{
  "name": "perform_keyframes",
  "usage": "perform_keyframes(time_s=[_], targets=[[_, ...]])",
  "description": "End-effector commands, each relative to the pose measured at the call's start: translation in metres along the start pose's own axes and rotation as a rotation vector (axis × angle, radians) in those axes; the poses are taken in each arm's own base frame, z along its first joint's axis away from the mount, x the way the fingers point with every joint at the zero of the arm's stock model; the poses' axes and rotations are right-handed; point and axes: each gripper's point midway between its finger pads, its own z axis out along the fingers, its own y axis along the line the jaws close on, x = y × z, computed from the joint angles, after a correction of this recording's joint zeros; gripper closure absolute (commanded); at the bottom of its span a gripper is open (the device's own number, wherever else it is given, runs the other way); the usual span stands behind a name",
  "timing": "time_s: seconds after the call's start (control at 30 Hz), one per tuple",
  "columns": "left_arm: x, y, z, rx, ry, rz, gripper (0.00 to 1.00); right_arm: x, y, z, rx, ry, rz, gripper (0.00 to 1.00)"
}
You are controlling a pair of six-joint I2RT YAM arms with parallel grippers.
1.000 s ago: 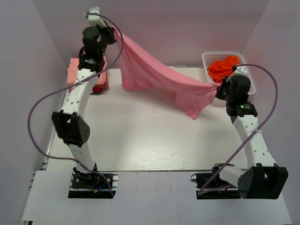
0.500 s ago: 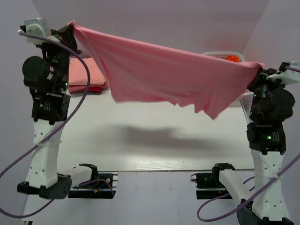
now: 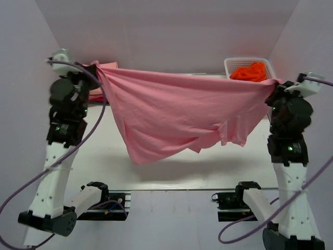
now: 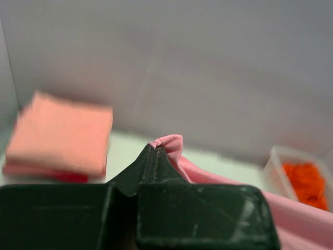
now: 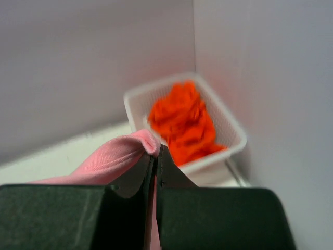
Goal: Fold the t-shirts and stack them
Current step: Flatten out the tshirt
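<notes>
A rose-pink t-shirt (image 3: pixel 177 112) hangs stretched in the air between my two raised arms, its lower edge sagging above the table. My left gripper (image 3: pixel 95 66) is shut on its left corner, which shows as a pink fold (image 4: pixel 171 145) at the tips (image 4: pixel 154 148). My right gripper (image 3: pixel 274 83) is shut on its right corner (image 5: pixel 117 156), pinched at the tips (image 5: pixel 156 151). Bright orange-red shirts (image 3: pixel 251 71) lie in the white basket (image 3: pixel 229 64), also in the right wrist view (image 5: pixel 182 122). A folded salmon-peach stack (image 4: pixel 60 135) lies at the back left, mostly hidden in the top view.
The white basket (image 5: pixel 132 101) stands in the back right corner against the wall. White walls close in the back and both sides. The white table (image 3: pixel 171 169) lies under the hanging shirt. Purple cables (image 3: pixel 21 182) loop beside both arms.
My right arm has risen and both arms have spread the pink shirt wide. Since half a second ago they dropped slightly, and the shirt sags lower in the middle.
</notes>
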Motion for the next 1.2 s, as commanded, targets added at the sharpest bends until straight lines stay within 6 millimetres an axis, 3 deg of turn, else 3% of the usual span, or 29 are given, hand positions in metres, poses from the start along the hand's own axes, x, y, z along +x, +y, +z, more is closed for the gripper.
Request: perform_keyframes(time_s=[0.0,0.03,0.07,0.1,0.13,0.2,0.23,0.27,0.33,0.37,0.4,0.47,0.5,0.53,0.57,0.6,0.63,0.67,0.7,0.73,0.77,0.9,0.93,0.97,1.0,1.07,1.1,1.13,1.17], targets=[[0.109,0.025,0.023,-0.094,0.243,-0.026,1.0,0.078,0.008,0.023,-0.013,0.17,0.016,1.0],[0.151,0.034,0.032,-0.125,0.317,-0.034,1.0,0.102,0.012,0.032,-0.017,0.227,0.022,1.0],[0.173,0.037,0.037,-0.126,0.355,-0.027,1.0,0.13,0.013,0.036,-0.023,0.269,0.009,1.0],[0.192,0.041,0.042,-0.136,0.385,-0.019,1.0,0.143,0.016,0.039,-0.043,0.293,0.01,1.0],[0.227,0.046,0.054,-0.146,0.437,-0.008,1.0,0.171,0.019,0.049,-0.04,0.355,-0.002,1.0],[0.252,0.054,0.07,-0.172,0.482,0.005,1.0,0.18,0.023,0.06,-0.053,0.364,-0.002,1.0],[0.262,0.055,0.079,-0.177,0.496,0.008,1.0,0.21,0.025,0.071,-0.051,0.437,-0.023,1.0],[0.297,0.065,0.09,-0.209,0.56,0.04,1.0,0.215,0.028,0.075,-0.059,0.45,-0.028,1.0],[0.301,0.059,0.12,-0.202,0.551,0.046,1.0,0.224,0.039,0.091,-0.096,0.47,-0.035,1.0],[0.311,0.062,0.128,-0.215,0.568,0.063,1.0,0.25,0.04,0.097,-0.101,0.533,-0.052,1.0],[0.33,0.062,0.147,-0.211,0.595,0.08,1.0,0.235,0.048,0.111,-0.119,0.484,-0.049,1.0],[0.351,0.064,0.162,-0.222,0.63,0.089,1.0,0.256,0.056,0.124,-0.15,0.53,-0.073,1.0],[0.341,0.055,0.182,-0.203,0.599,0.077,1.0,0.251,0.06,0.132,-0.165,0.517,-0.085,1.0],[0.373,0.063,0.189,-0.217,0.652,0.099,1.0,0.256,0.063,0.135,-0.19,0.529,-0.09,1.0],[0.385,0.066,0.191,-0.228,0.686,0.108,1.0,0.272,0.066,0.143,-0.197,0.569,-0.111,1.0],[0.37,0.056,0.212,-0.214,0.644,0.098,0.98,0.268,0.069,0.15,-0.206,0.56,-0.123,1.0],[0.394,0.064,0.216,-0.232,0.681,0.121,0.89,0.272,0.075,0.159,-0.22,0.567,-0.126,1.0],[0.379,0.056,0.232,-0.219,0.64,0.111,0.76,0.288,0.072,0.158,-0.213,0.62,-0.143,1.0],[0.382,0.057,0.233,-0.225,0.658,0.115,0.39,0.289,0.073,0.162,-0.209,0.624,-0.148,0.99],[0.383,0.056,0.237,-0.225,0.66,0.116,0.19,0.284,0.074,0.171,-0.202,0.625,-0.154,0.93],[0.375,0.052,0.242,-0.221,0.647,0.112,0.0,0.291,0.075,0.173,-0.2,0.644,-0.159,0.8],[0.359,0.048,0.238,-0.213,0.628,0.107,0.0,0.278,0.085,0.174,-0.227,0.655,-0.131,0.42],[0.337,0.04,0.237,-0.191,0.597,0.094,0.0,0.277,0.086,0.171,-0.232,0.661,-0.118,0.38],[0.34,0.043,0.227,-0.197,0.618,0.099,0.0,0.282,0.089,0.164,-0.258,0.678,-0.107,0.34],[0.33,0.04,0.226,-0.191,0.6,0.094,0.0,0.264,0.093,0.16,-0.278,0.645,-0.098,0.25],[0.308,0.03,0.21,-0.173,0.596,0.104,0.0,0.261,0.093,0.146,-0.293,0.644,-0.078,0.1],[0.304,0.025,0.203,-0.167,0.607,0.107,0.0,0.259,0.094,0.142,-0.297,0.647,-0.064,0.1],[0.313,0.025,0.186,-0.158,0.672,0.098,0.0,0.241,0.096,0.137,-0.296,0.614,-0.031,0.1],[0.3,0.018,0.174,-0.137,0.683,0.071,0.0,0.253,0.091,0.127,-0.284,0.647,-0.022,0.1]])
